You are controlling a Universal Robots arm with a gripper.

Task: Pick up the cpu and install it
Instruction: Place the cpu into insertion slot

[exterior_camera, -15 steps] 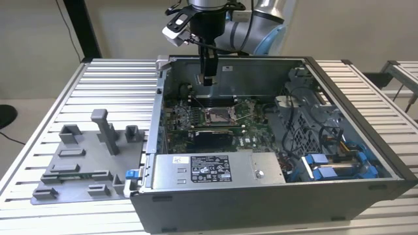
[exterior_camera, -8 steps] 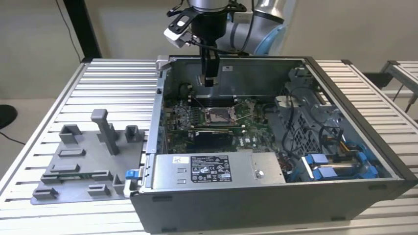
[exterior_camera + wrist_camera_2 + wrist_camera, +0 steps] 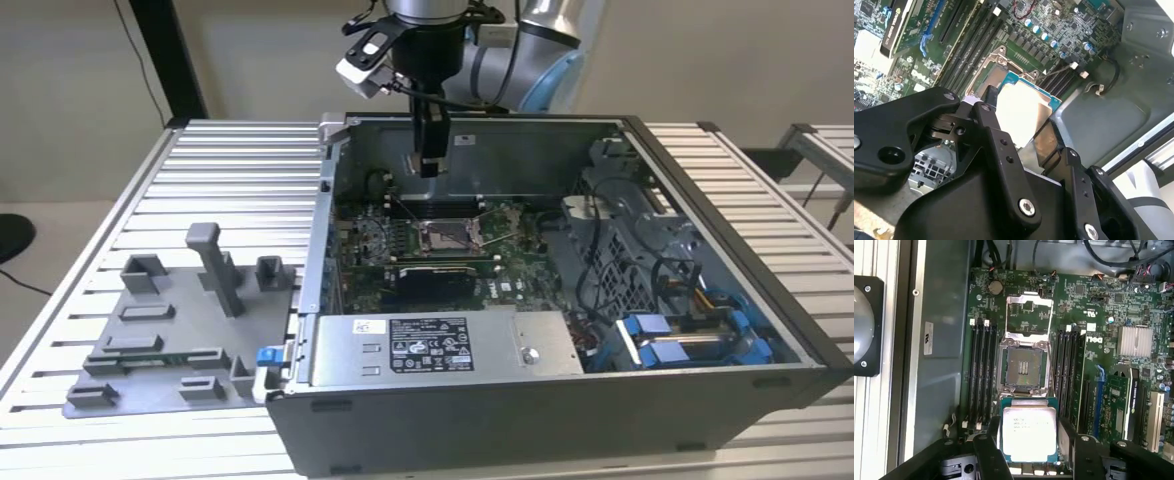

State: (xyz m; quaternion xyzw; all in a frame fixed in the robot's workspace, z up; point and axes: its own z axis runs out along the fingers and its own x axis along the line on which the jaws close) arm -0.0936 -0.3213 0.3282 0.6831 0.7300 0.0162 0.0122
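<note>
tool (image 3: 1030,442) clamped on cpu (image 3: 1029,432) by two opposite edges | cpu held over green motherboard (image 3: 1079,340), just beside the open socket (image 3: 1024,365), not seated | cpu top carries small dark print | white printed label (image 3: 424,350) on power supply (image 3: 534,330) at near edge of computer case (image 3: 534,420), which stands on bench (image 3: 227,160)

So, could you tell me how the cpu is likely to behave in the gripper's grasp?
Probably stiff: the cpu sits flat in the gripper, unbent. Its smooth metal top suggests it may slip. Thin and small, it is likely light, though perhaps fragile.
</note>
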